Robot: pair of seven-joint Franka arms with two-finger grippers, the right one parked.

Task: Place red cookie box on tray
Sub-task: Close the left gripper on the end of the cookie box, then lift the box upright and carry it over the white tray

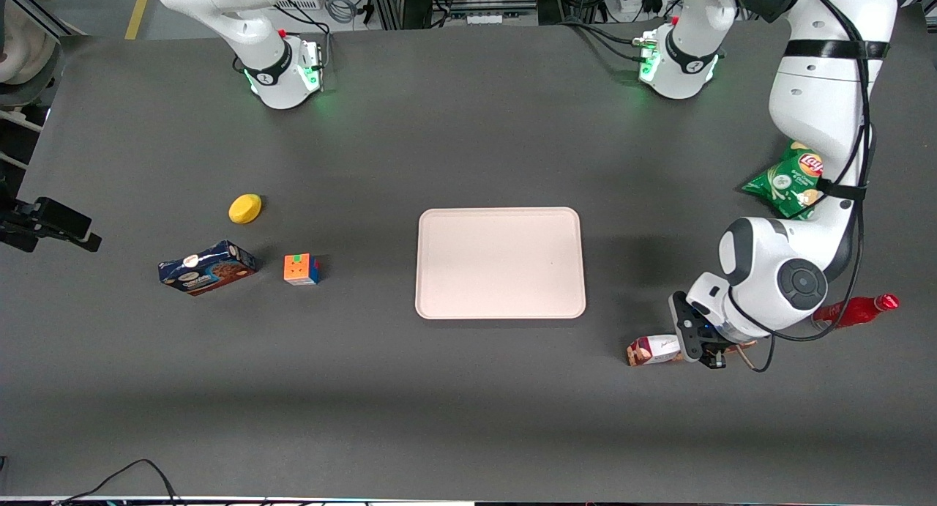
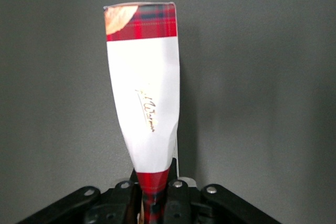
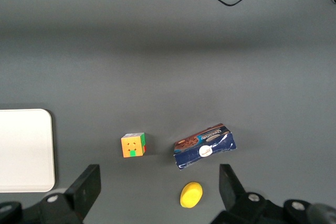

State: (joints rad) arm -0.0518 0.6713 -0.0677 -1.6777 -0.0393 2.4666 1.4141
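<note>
**Red cookie box gripped, tray waiting bare**

The red cookie box (image 1: 656,350) lies near the working arm's end of the counter (image 1: 468,389), nearer the front camera than the tray (image 1: 501,263) and well apart from it. The gripper (image 1: 704,351) sits over the box's middle, and the wrist view shows the fingers (image 2: 173,192) pinched narrow on the carton (image 2: 144,90), whose white label panel looks creased and squeezed in at the grip.

The step in hand appears to be the grasp and lift. Since the hold is near the middle of a long, soft carton, the free ends will likely droop; lifting straight up, slowly, and high enough to clear the tray's low rim should keep it from dragging or twisting. Carrying it level and setting it down lengthwise in the tray's middle would be safest.

The tray holds nothing; its pale floor is bare from rim to rim.
</note>
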